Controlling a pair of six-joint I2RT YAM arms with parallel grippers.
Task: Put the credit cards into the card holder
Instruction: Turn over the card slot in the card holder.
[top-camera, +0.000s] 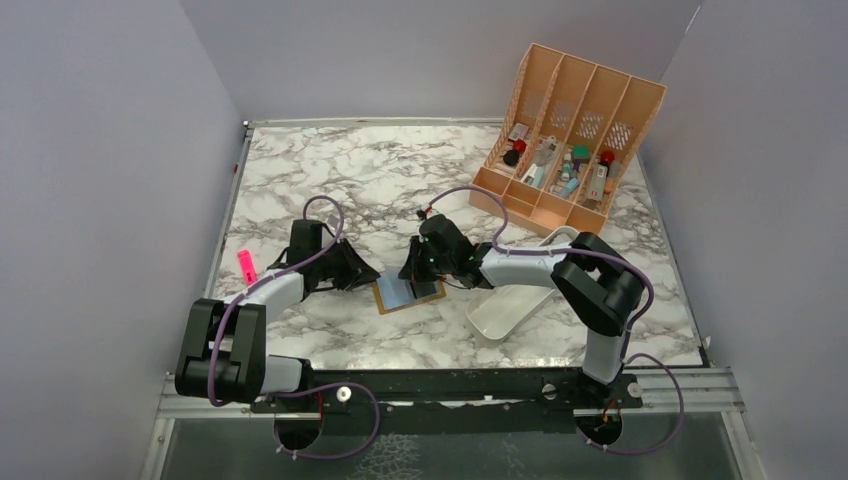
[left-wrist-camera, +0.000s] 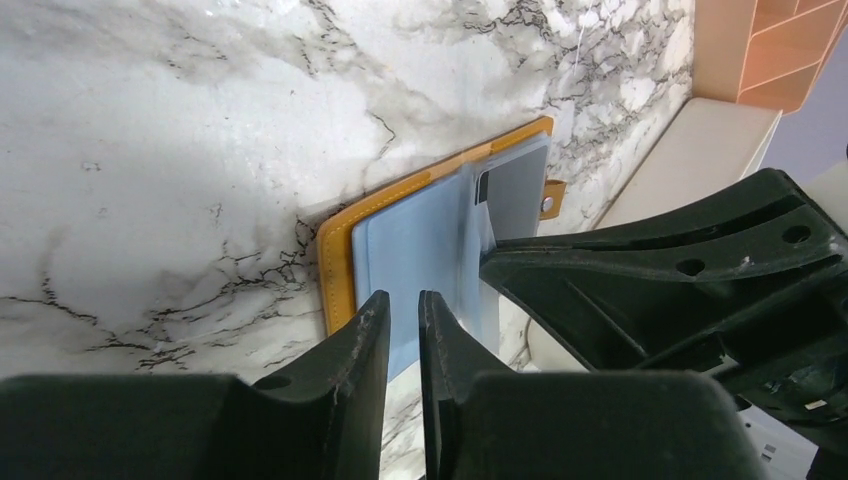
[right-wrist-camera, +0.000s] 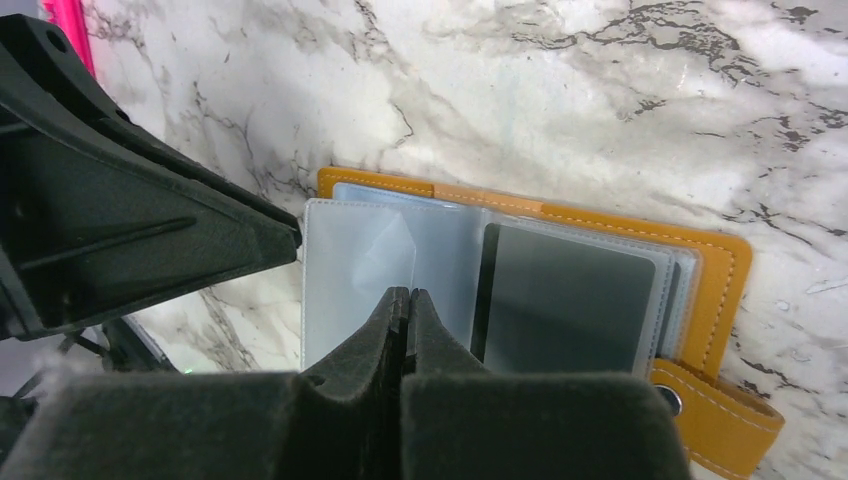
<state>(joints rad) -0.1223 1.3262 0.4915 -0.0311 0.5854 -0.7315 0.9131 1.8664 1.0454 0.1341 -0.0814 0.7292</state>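
The mustard-orange card holder (top-camera: 383, 299) lies open on the marble between both grippers. In the left wrist view its orange edge (left-wrist-camera: 337, 270) frames the pale blue-grey inner pages. In the right wrist view clear sleeves (right-wrist-camera: 350, 260) fan out over the card holder (right-wrist-camera: 715, 265), and a darker grey card (right-wrist-camera: 565, 300) sits in one sleeve. My left gripper (left-wrist-camera: 403, 300) is nearly shut, a narrow slit between its fingers with nothing in it, at the pages' near edge. My right gripper (right-wrist-camera: 408, 292) is shut, tips at a clear sleeve.
A white oblong tray (top-camera: 510, 300) lies right of the card holder, also in the left wrist view (left-wrist-camera: 690, 160). The peach slotted organiser (top-camera: 565, 130) with small items stands back right. A pink object (top-camera: 245, 265) lies at the left edge.
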